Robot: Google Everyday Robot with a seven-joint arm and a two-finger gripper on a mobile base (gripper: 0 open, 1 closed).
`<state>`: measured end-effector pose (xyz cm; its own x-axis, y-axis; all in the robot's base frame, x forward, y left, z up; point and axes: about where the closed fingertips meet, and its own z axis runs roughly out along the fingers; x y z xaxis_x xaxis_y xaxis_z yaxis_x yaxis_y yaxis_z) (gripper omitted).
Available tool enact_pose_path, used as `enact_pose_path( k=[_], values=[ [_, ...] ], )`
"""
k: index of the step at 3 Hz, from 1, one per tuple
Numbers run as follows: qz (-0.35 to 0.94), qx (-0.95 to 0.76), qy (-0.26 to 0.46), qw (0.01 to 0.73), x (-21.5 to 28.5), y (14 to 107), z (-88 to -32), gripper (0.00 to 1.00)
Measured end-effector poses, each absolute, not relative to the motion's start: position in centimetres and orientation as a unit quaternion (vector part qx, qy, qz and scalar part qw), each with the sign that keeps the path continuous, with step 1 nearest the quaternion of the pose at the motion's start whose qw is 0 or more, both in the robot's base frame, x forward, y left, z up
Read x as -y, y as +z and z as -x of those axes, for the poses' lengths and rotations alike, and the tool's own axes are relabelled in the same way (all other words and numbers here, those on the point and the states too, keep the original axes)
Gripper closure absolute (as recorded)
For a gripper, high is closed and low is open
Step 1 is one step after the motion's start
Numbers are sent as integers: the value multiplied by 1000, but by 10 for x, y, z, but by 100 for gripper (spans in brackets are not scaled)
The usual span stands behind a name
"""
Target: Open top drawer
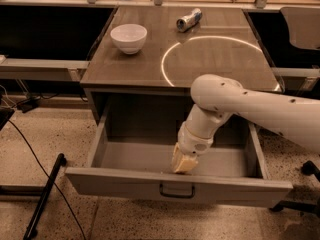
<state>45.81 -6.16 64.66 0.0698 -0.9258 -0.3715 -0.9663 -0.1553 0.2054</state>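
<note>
The top drawer [125,184] is pulled far out from under the counter, and its grey box interior shows. Its plain flat front carries a small dark loop handle [176,190] at the centre. My gripper [183,164] hangs from the white arm [250,104] that reaches in from the right. It points down just inside the drawer, behind the front panel and above the handle. The lower drawer is hidden behind the open drawer's front.
On the counter [150,74] stand a white bowl [128,37] at the back left and a can [188,20] lying on its side at the back. A bright ring of light marks the counter top. A black cable and bar [42,194] lie on the floor at the left. An office chair base [305,184] is at the right.
</note>
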Motion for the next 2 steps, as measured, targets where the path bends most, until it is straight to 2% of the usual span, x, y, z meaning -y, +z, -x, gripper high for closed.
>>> enact_pose_path(
  k=[1, 2],
  values=[
    [741, -623, 246, 51, 76, 671, -426, 100],
    [733, -616, 276, 86, 94, 695, -419, 100]
  ],
)
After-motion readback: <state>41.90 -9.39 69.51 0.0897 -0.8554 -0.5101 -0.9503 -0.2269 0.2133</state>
